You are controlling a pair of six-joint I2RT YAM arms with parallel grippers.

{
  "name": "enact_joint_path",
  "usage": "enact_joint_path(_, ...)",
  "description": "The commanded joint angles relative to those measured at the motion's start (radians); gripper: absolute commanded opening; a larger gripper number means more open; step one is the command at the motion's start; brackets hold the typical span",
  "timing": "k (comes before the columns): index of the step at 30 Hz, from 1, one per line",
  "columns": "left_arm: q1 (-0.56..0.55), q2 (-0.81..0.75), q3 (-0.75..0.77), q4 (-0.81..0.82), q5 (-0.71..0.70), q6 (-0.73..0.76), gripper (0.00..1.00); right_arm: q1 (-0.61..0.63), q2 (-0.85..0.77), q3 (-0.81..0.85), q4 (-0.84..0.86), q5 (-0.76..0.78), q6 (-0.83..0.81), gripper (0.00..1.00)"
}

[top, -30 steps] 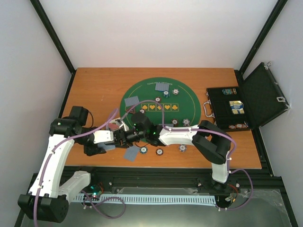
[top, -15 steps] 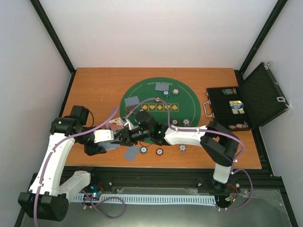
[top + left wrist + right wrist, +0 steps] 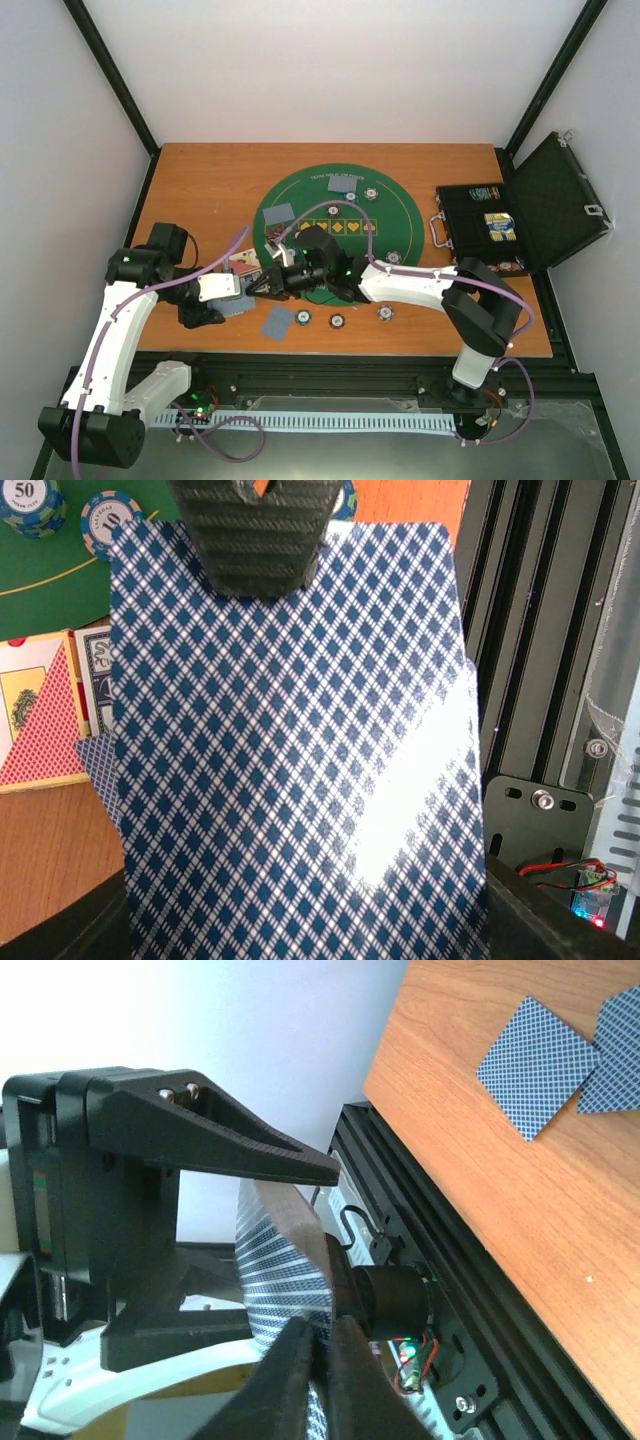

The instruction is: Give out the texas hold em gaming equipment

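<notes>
My left gripper (image 3: 219,305) hangs over the table's near left, shut on a deck of blue diamond-backed playing cards (image 3: 290,760). My right gripper (image 3: 273,282) reaches in from the right. Its two fingers (image 3: 300,1360) are shut on the far edge of the deck's top card (image 3: 285,1260). One right finger (image 3: 262,530) lies on that card's back in the left wrist view. More cards (image 3: 342,183) (image 3: 278,213) lie on the green round mat (image 3: 400,225), and another (image 3: 278,320) lies on the wood. Poker chips (image 3: 371,193) (image 3: 338,321) (image 3: 385,313) sit on and beside the mat.
A black hinged case (image 3: 520,215) stands open at the right edge with chips inside. A red-patterned, cream-bordered piece (image 3: 40,720) lies under the deck at its left. The black frame rail (image 3: 540,680) runs along the near edge. Two cards (image 3: 535,1065) (image 3: 620,1055) lie on the wood.
My right arm has drawn back a little to the right and its fingers have closed on the top card. The left arm has kept the deck almost still.
</notes>
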Motion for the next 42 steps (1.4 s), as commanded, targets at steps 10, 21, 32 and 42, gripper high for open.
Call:
enact_joint_path(10, -0.004, -0.024, 0.008, 0.002, 0.003, 0.000, 0.01, -0.029, -0.074, -0.026, -0.052, 0.031, -0.004, 0.03)
enact_joint_path(21, -0.003, -0.020, 0.005, 0.008, -0.005, -0.004, 0.01, -0.160, -0.178, -0.103, -0.037, -0.029, 0.000, 0.03)
enact_joint_path(32, -0.003, -0.011, 0.017, 0.008, 0.000, -0.018, 0.01, -0.411, 0.073, 0.111, -0.222, -0.127, -0.181, 0.03)
enact_joint_path(42, -0.003, -0.001, 0.023, 0.002, 0.006, -0.019, 0.01, -0.474, 0.573, 0.693, -0.460, -0.130, -0.275, 0.03)
